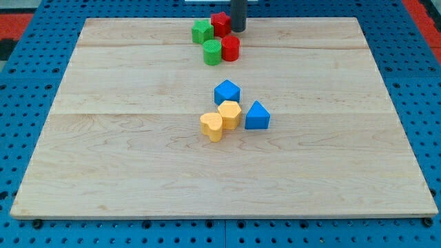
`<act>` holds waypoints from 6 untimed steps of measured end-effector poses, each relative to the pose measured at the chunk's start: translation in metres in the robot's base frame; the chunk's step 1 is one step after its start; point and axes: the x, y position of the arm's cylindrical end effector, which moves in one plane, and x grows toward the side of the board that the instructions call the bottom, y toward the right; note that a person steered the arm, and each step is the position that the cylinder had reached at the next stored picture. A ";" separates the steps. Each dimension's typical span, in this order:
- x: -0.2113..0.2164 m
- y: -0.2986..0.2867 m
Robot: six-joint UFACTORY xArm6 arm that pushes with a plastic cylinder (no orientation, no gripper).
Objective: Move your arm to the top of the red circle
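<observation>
So there's no claw on this rig at all, nothing to spread or pinch, just a dark rod. My tip (pixel 238 30) is down on the wooden board (pixel 124 172) at the far edge, a bit right of centre. It sits just beside the red star-ish block (pixel 220 23), on that block's right, looks like touching or very nearly, can't tell for sure.

The red circle (pixel 231 48) is just nearer than my tip and a hair to the left, so the tip is on its far side with a small gap between them. Pressed up against the red circle's left is the green circle (pixel 212 52). Left of the red star-ish block is a green star-ish block (pixel 202 31), the two touching.

Well apart from that bunch, around the middle of the board, there's a second cluster: a blue block (pixel 227 91) with angled sides at the far end, a blue triangle (pixel 257 116) to the right, a yellow hexagon-looking block (pixel 229 113), and a yellow heart (pixel 212 126) nearest and leftmost.
</observation>
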 end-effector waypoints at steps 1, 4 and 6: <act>-0.018 0.003; -0.003 -0.177; -0.019 -0.133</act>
